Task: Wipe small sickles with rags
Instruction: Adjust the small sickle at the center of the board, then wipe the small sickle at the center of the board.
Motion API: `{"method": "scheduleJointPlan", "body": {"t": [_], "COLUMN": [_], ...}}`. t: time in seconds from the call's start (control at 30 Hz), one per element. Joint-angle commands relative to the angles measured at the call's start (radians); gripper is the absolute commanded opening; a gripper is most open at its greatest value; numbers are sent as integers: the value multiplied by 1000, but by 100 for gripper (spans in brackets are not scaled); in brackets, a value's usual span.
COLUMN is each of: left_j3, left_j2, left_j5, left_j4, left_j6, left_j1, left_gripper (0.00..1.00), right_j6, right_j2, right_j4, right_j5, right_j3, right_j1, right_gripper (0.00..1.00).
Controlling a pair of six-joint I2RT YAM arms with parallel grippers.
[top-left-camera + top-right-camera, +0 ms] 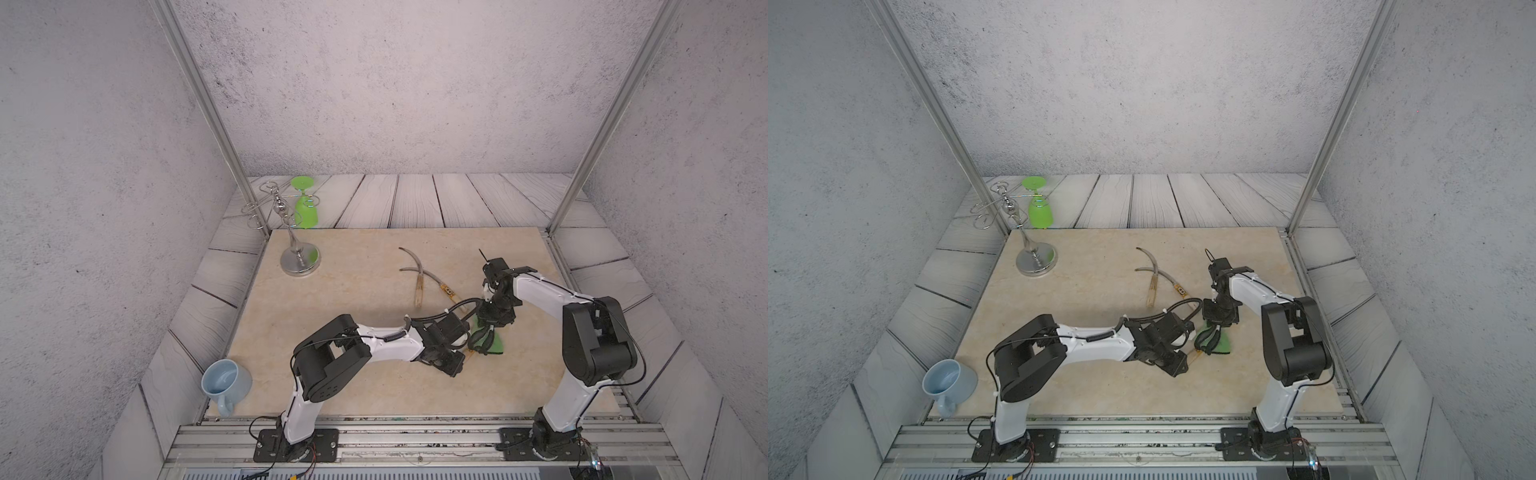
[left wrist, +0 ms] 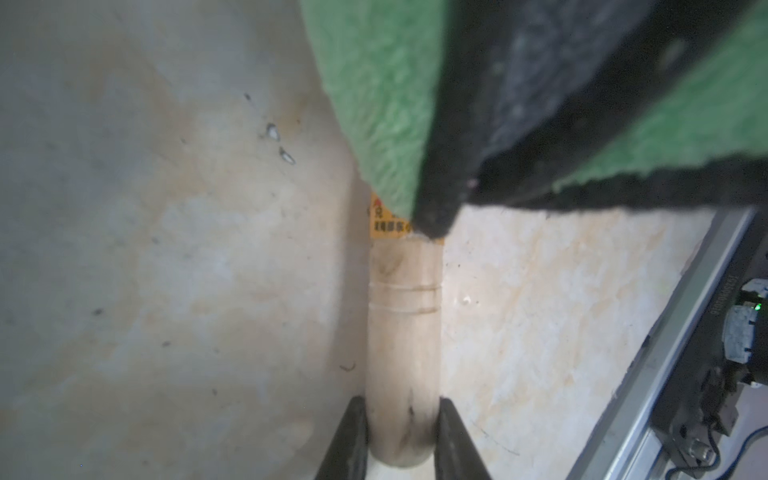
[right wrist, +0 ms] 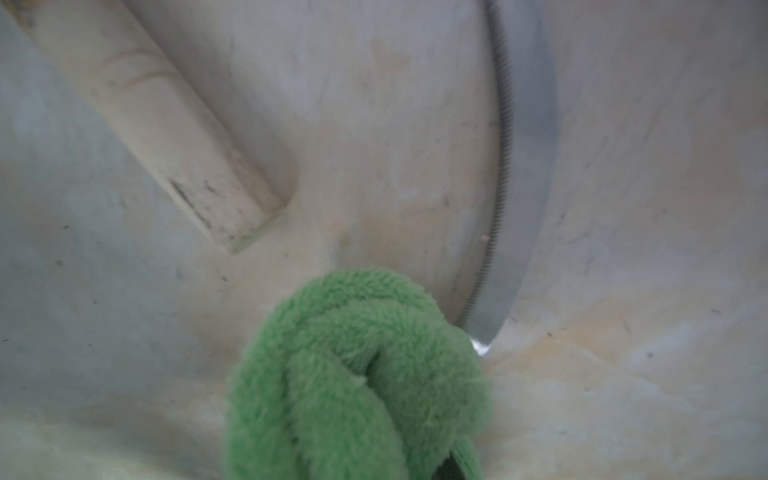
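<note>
Down on the beige slab [image 1: 353,386] the left gripper [image 2: 401,409] has its two black fingers closed tight on the butt end of a small sickle, gripping its pale wooden handle [image 2: 403,332], which lies flat. The green rag [image 2: 374,83] (fuzzy, with black trim) covers that handle from the orange label band [image 2: 384,222] onward. The right gripper [image 1: 484,335] stands over the rag, nipped into the bunched cloth. Its fingers are out of sight in the right wrist view, where only the wad shows. A grey serrated blade [image 3: 521,166] comes out from under the wad.

Farther back, near mid-slab, the plain-handled sickle [image 1: 419,291] and the labelled sickle [image 1: 448,289] lie with their blades crossed.

As for vessels, a pale blue mug [image 1: 226,380] sits on the slab at the near left corner, mouth up, with only its own blue bottom showing inside. A green glass [image 1: 306,212] hangs upside down in a ring of the wire rack [image 1: 299,261] at the far left.
</note>
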Motion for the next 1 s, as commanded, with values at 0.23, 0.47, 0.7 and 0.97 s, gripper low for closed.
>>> {"method": "scheduleJointPlan", "body": {"t": [0.23,0.47,0.7,0.97], "left_j3": [35,30,21,-6], "left_j2": [35,32,30,19], "left_j5": [-19,-25,-23,-19], "left_j4": [-42,-28,-12,24], "left_j6": [-2,-10,-21,-42], "left_j1": [21,30,39,44], "left_gripper": [0,0,0,0], "right_j6": [83,217,343,353], "right_j2": [-48,-161,-290,-420], "right_j4": [70,160,296,212], "right_j5": [-61,-110,-245,-221], "right_j3": [-211,-376,-497,-453], "right_j1": [112,219,253,248], "right_gripper": [28,28,28,28]}}
